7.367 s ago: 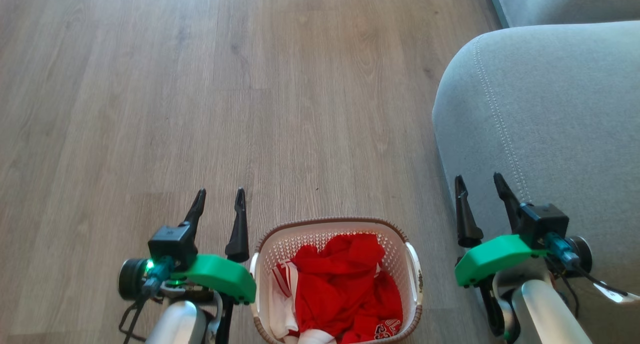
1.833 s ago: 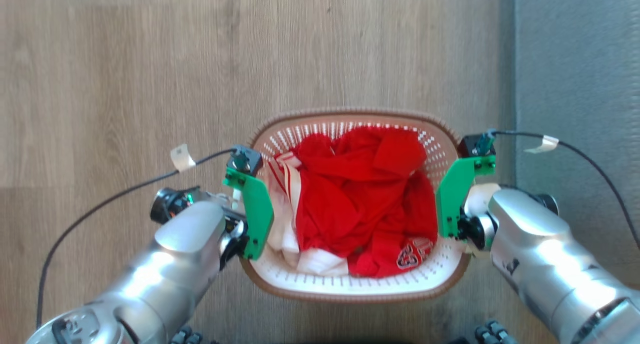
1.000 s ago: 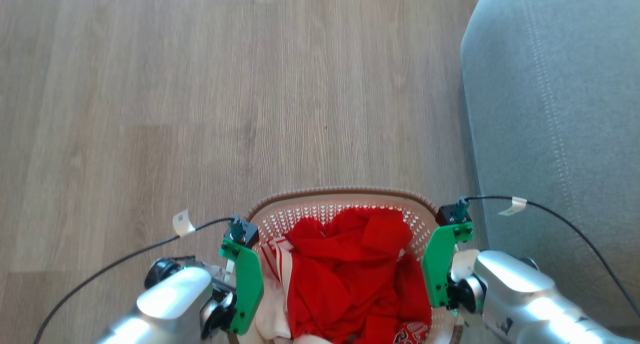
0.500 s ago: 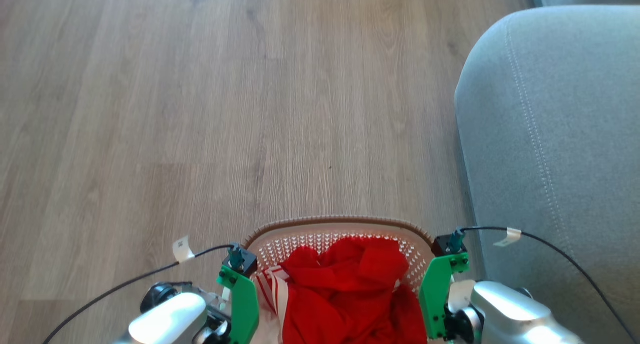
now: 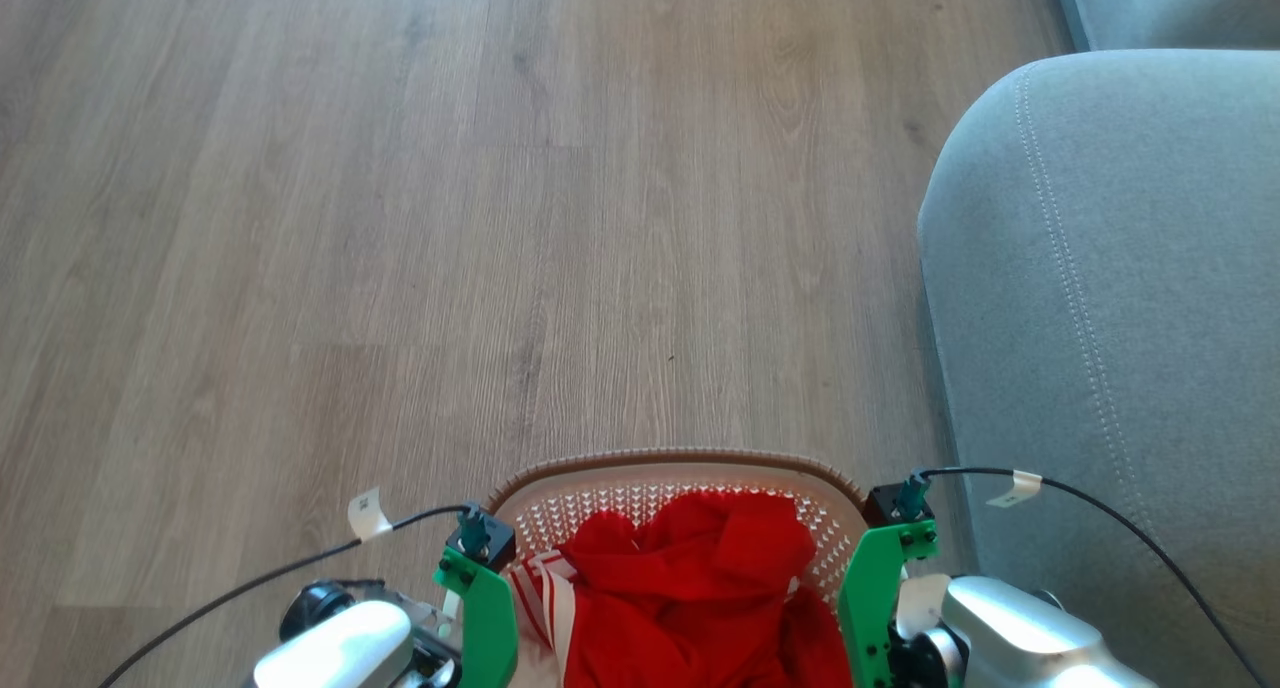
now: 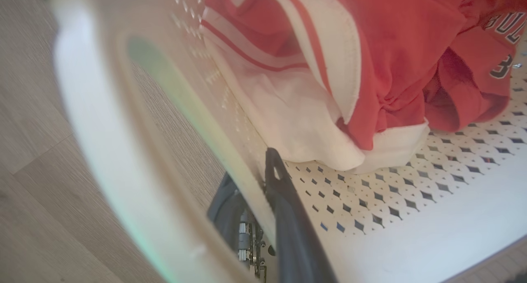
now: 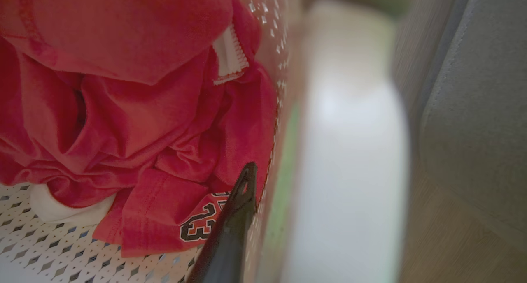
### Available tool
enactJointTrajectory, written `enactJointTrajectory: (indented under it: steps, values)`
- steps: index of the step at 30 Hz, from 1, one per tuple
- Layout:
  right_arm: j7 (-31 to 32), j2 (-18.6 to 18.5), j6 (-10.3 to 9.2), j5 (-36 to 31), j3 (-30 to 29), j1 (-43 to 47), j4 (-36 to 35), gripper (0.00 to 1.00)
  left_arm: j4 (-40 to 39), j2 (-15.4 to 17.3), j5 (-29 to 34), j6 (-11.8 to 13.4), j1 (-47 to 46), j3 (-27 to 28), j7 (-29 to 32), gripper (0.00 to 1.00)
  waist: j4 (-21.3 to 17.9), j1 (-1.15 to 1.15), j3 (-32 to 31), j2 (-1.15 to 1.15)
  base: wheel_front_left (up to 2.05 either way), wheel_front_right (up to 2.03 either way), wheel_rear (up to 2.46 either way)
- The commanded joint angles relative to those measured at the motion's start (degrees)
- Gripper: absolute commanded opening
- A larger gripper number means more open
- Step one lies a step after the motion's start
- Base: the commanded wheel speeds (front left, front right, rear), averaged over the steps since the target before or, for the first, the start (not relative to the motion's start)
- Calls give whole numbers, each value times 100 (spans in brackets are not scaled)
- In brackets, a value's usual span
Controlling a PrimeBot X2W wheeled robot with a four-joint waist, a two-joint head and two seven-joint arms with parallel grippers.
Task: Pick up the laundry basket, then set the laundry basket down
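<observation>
Home, looks like living-room area. Evidence: wood-look plank floor (image 5: 400,218), light brown, long boards, visible grain, soft daylight on it. Grey upholstered sofa (image 5: 1120,298) at right: rounded armrest, woven fabric, stitched seam. Also laundry basket (image 5: 670,465), cream lattice plastic, brown braided rim, holding household clothes: red jersey (image 5: 700,578) with number print, white garment (image 6: 284,110) with red stripes. Domestic furniture plus laundry = residential interior.

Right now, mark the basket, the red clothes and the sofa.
basket (image 5: 680,459): head view, far stretch of its brown braided rim.
red clothes (image 5: 700,568): head view, top of the heap inside the basket.
sofa (image 5: 1120,268): head view, top of the grey arm.
</observation>
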Motion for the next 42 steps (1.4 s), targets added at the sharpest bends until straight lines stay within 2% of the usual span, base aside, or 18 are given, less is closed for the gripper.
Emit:
enactJointTrajectory:
  steps: [1, 42]
  values:
    - [-149, 228, 44, -75, 77, -224, -295, 0, -384, -130, 83, -205, -32, -59, 41, 0, 12, 1, -6, 0, 0, 0, 0]
    - [-109, 217, 44, -55, 113, -217, -301, 0, -190, -251, 45, -205, -43, -60, -41, 0, 30, 1, -66, 0, 0, 0, 0]
